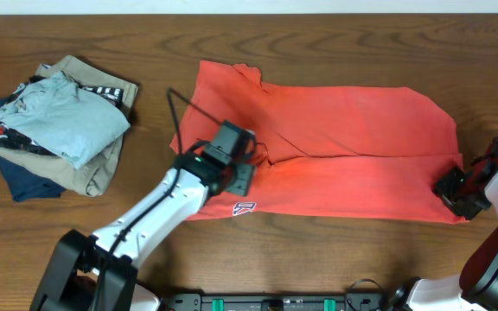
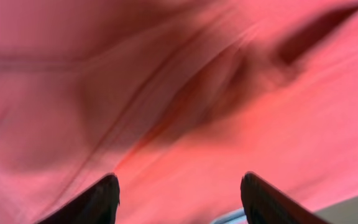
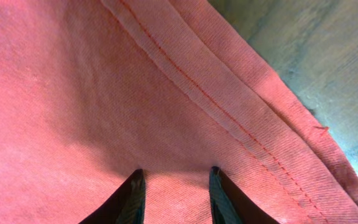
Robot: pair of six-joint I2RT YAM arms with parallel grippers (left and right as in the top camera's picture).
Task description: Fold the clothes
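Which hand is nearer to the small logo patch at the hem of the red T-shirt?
Left. In the overhead view the left hand is over the T-shirt just beyond the logo patch; the right hand is at the shirt's opposite end, far from it.

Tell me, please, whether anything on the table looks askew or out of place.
The coral-red T-shirt is not flat: a ridge of cloth bunches up beside the left claw, and its upper left corner is rumpled. The stack of folded garments at the far left is untidy too, its layers skewed.

Dark wooden table (image 1: pixel 335 255), even light
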